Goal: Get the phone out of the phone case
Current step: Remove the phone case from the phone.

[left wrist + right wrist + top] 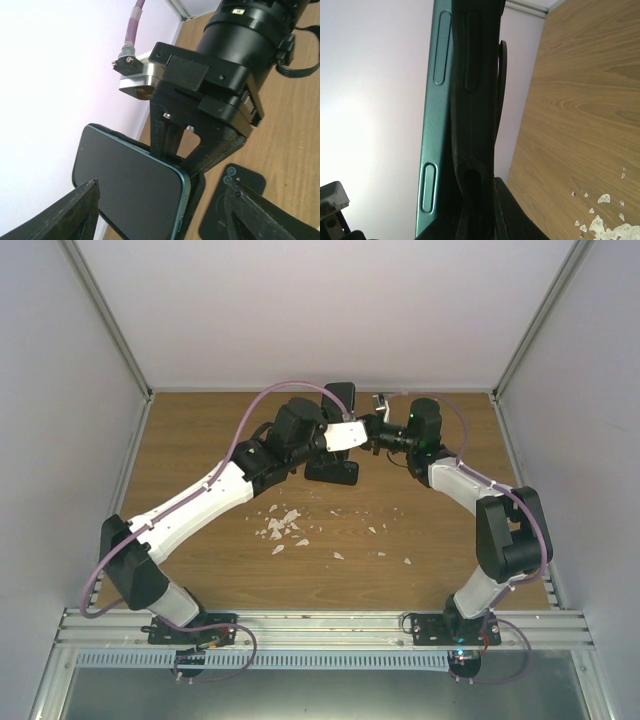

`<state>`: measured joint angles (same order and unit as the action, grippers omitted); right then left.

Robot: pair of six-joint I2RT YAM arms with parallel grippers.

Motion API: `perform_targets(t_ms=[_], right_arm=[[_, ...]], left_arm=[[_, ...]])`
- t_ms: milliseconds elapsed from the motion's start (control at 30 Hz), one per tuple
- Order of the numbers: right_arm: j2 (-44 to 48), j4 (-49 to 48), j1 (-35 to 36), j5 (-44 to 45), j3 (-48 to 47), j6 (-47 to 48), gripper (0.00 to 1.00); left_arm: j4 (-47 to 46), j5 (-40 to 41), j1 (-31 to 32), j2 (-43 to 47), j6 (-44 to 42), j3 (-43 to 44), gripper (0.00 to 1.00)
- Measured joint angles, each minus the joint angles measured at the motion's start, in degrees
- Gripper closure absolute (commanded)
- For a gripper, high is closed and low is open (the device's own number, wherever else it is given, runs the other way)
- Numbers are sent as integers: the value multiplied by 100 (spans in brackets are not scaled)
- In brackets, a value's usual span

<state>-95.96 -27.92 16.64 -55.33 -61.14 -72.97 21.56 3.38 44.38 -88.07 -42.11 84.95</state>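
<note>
The phone (130, 185) has a dark screen and a teal frame. It sits in a black phone case (196, 192) whose rim stands off the phone's near corner. My right gripper (175, 145) is shut on the case's edge and holds the phone up above the table. The right wrist view shows the teal phone side (432, 125) beside the black case edge (472, 100), clamped by the right gripper (475, 210). My left gripper (165, 220) is open, with one finger on each side of the phone's near end. In the top view both grippers meet at the phone (340, 400).
A flat black object with two round camera rings (232, 200) lies on the wooden table under the grippers, also in the top view (332, 472). White crumbs (282, 525) are scattered mid-table. The white back wall stands close behind the phone.
</note>
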Motion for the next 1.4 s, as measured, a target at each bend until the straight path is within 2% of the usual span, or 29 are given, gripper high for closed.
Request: perform_targets(t_ms=[300,600,700,1067,1233,1400], right_arm=[[15,2,0,2,42,-22,100],[35,-28,2,2,42,-140,100],[37,-42,7,46,42,-146,100],[37,-50,24,337,153,-234,100],[37,-116,24,455,162,-234,99],[39,-186,42,442,173,-238,100]], left_arm=[[-431,476,0,-179,-407,-205,43],[-662,721,2,-271,-789,-358,49],[-804,850,28,-297,-929,-426,55],[-2046,1672,304,-334,-1805,-1143,64],[-2168,1768,321,-409,-1904,-1145,78],[-2026,1709,297,-437,-1635,-1014,90]])
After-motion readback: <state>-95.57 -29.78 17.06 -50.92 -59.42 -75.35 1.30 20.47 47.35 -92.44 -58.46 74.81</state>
